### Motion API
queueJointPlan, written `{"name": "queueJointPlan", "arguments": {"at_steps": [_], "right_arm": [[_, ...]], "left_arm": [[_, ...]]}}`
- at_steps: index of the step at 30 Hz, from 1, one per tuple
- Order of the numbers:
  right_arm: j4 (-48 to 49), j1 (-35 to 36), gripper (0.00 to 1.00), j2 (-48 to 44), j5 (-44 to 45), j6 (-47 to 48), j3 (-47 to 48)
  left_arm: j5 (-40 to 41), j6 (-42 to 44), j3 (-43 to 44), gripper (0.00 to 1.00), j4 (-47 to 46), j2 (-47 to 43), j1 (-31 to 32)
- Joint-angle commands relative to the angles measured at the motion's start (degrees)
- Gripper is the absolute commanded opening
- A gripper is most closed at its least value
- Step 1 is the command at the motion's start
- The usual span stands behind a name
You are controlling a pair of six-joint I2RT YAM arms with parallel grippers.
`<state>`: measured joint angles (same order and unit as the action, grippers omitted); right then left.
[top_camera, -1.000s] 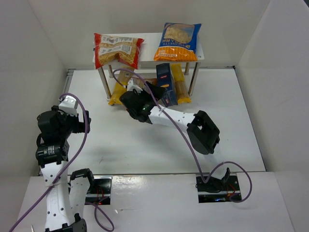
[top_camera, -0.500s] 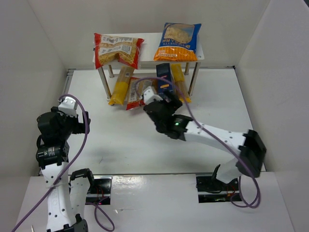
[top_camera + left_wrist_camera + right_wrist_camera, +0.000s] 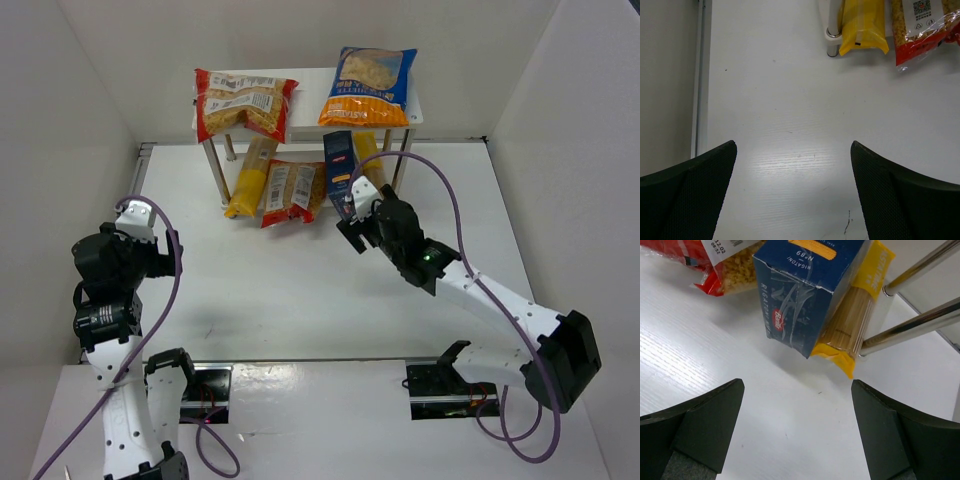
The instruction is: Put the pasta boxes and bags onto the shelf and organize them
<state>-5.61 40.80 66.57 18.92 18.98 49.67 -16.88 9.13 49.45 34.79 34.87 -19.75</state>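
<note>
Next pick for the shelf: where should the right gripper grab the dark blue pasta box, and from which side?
Probably the near end of the dark blue box, from the arms' side, the open right gripper closing across its long sides. That end sticks out toward the arms; the far end is tucked into the shelf.

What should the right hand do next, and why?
Probably ease the right gripper forward around the end of the blue box: its jaws are open and empty, just short of the box, which sits on the lower shelf.
</note>
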Motion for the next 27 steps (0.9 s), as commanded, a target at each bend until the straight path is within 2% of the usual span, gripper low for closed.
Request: {"name": "queueJointPlan", "arguments": {"at_steps": [1,6,15,27], "right_arm": [[5.1,-2.2,0.95,0.4,-10.2,1.4,1.2],[5.6,-8.2,0.95,3.6,-17.0,1.9,3.2],[5.6,-13.3,0.93,9.7,-24.9,2.5,7.5],[7.5,-13.8,0.93,17.5,-27.4,1.9,10.2]], "left_arm": [[-1.6,1.5,-0.1,1.0,-1.1,-0.5,-0.5],[-1.6,1.5,-0.1,1.0,-1.1,-0.5,-0.5],[-1.6,1.5,-0.1,1.0,-1.1,-0.5,-0.5],[-1.6,1.5,-0.1,1.0,-1.1,-0.5,-0.5]]}}
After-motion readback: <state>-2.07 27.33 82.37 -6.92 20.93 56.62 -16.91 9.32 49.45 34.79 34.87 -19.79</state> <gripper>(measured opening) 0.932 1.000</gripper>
